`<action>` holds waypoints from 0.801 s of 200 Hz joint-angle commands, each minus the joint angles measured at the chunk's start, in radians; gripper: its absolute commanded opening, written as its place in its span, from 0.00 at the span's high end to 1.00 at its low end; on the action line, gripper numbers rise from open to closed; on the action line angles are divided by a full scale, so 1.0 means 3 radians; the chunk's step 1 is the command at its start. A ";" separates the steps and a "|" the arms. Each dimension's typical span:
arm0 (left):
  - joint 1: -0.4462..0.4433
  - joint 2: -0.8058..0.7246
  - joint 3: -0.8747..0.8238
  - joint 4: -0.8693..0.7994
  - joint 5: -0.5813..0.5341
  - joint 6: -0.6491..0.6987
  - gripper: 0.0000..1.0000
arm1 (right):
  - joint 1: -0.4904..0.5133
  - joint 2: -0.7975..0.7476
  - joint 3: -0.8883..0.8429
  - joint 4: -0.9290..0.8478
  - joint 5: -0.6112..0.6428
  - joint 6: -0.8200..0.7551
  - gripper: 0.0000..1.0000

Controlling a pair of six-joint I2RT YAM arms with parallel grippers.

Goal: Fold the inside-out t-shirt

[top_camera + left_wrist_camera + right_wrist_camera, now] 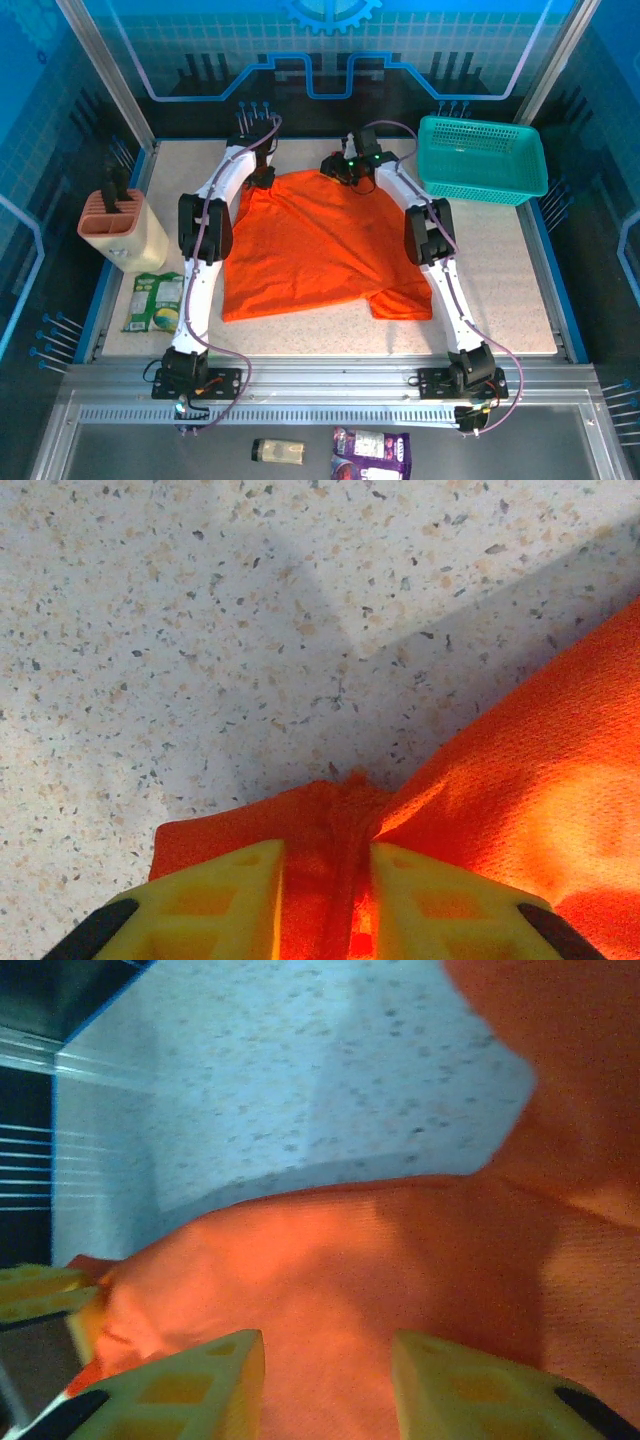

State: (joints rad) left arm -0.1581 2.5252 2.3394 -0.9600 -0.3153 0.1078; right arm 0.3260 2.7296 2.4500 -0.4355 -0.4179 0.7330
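Since the inside-out t-shirt (pixel 310 250) lies spread nearly flat in the middle of the speckled counter (pixel 500 290), with a sleeve-like flap jutting out at its near right corner, both arms reach along its sides to the far edge, the left at the far left corner, the right near the middle of that edge. That looks like a paired hold for drawing the far edge over in one even fold.

In the left wrist view the left pincer (pixel 328 860) stands narrow, and a raised ridge of orange cloth lies between its yellow fingers (pixel 240 885), by the right one, with a gap to the left one. The pincer sits right at the cloth's corner, with bare counter just beyond, but the fingers have not closed on it yet.

In the right wrist view the right pincer (pixel 325 1360) stands wider, its fingers astride a smooth stretch of cloth that is not gathered between them. I judge this side not yet gripped either. Pulling before it closes would skew the fold.

The teal mesh basket (pixel 480 160) sits at the far right corner, near the right arm but apart from the shirt.
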 commanded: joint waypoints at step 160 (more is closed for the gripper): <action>0.0013 0.0088 0.0302 -0.0204 -0.0007 0.0058 0.87 | -0.0036 0.0197 0.0035 -0.0297 0.0186 -0.0020 0.67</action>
State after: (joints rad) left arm -0.1581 2.5259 2.3802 -0.9840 -0.3359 0.1322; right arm 0.3241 2.7441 2.4557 -0.4637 -0.3882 0.7341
